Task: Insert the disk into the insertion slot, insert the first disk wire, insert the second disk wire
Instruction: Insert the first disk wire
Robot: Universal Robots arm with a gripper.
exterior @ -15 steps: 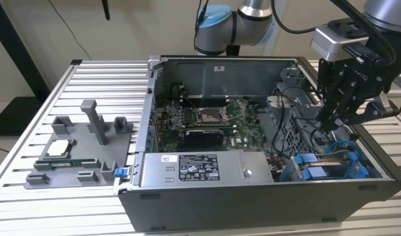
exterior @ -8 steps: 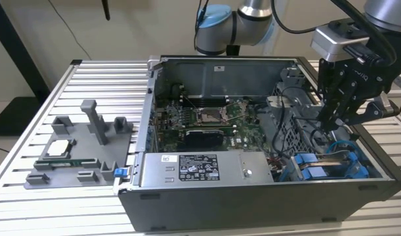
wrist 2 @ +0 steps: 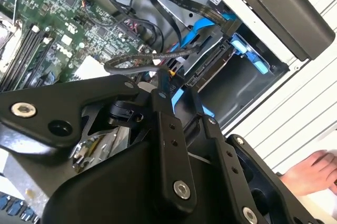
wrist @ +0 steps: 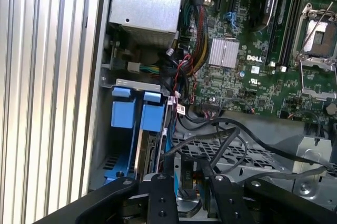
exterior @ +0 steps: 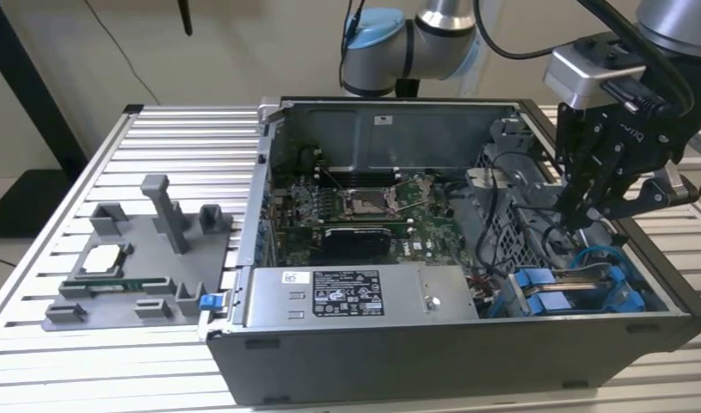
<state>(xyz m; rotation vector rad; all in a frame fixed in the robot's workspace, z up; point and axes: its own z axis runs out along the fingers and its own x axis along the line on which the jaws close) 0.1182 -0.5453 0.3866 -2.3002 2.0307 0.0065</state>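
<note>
Blue-framed disk sits in the insertion slot; end effector near.

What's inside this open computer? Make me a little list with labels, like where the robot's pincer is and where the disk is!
case: open computer case on a slatted metal table
pincer: low inside the case, close to black wires
disk: sitting in the insertion slot, blue frame showing
tray: grey fixture tray at the exterior view's left of the case
hand: a person's hand near the table slats
</note>
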